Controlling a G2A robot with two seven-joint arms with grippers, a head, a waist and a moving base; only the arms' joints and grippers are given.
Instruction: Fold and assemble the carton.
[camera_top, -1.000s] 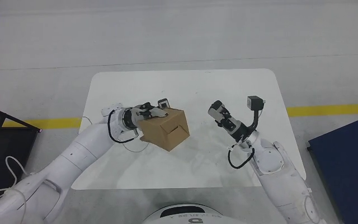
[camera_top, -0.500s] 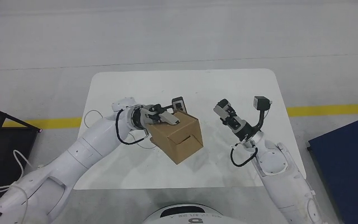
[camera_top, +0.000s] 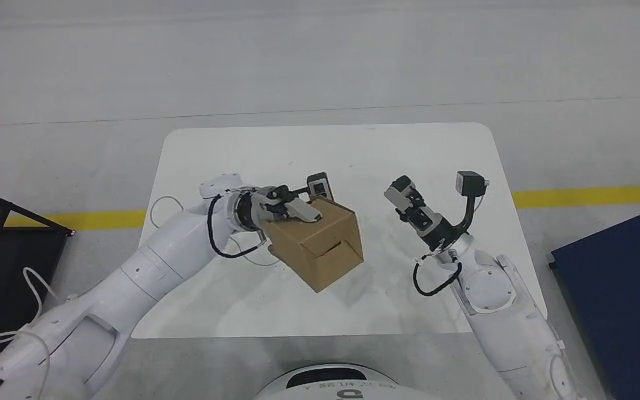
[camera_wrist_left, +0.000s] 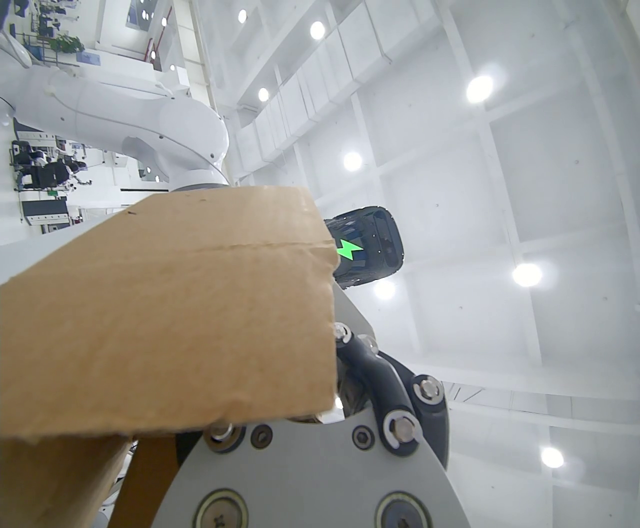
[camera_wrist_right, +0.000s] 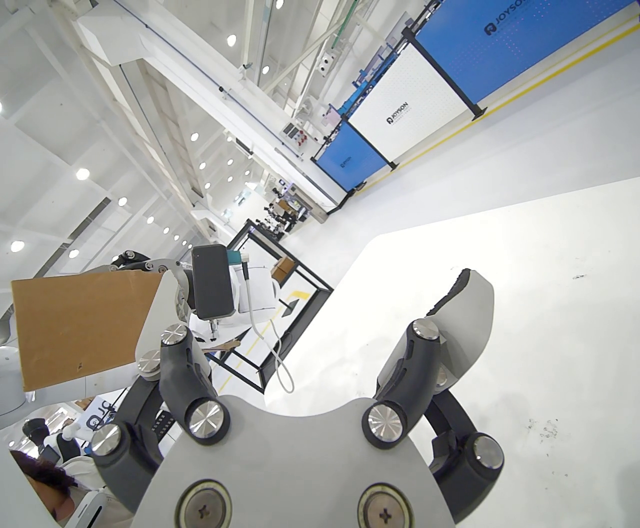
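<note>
Carton loc: cardboard carton (camera_top: 318, 248) sits over the middle of the worktop (camera_top: 420, 150), a bit toward the left edge and tilted. Its low corner is off the surface.
Carton axis: long axis runs diagonal, from the far-left corner dir. toward the near-right corner. A folded flap w/ a cut faces up.
L claw: left gripper (camera_top: 298, 208) is clamped on the carton's far-left top edge. In the left wrist view the cardboard panel lies right across the claw, so it's carrying the box.
R claw: right gripper (camera_top: 403, 192) has its jaws spread wide w/ nothing between them. It's over the worktop toward the right edge and level w/ the carton's far end.
Key relation: the carton lies toward the left edge from the R claw, w/ a clear gap between them. The right wrist view shows the carton's side panel beyond its left finger. L arm already has it; R arm is the free one.
Next move (est.): L claw prob. turns the carton over above the worktop while R claw moves away toward the right edge.
Risk (est.): a one-edge hold may let the box swing when turned.
Change vs 1 s ago: carton + L claw shifted toward the right edge and slightly nearer. R claw drifted a touch toward the right edge. Almost no diff. vs 0.5 s ago.
</note>
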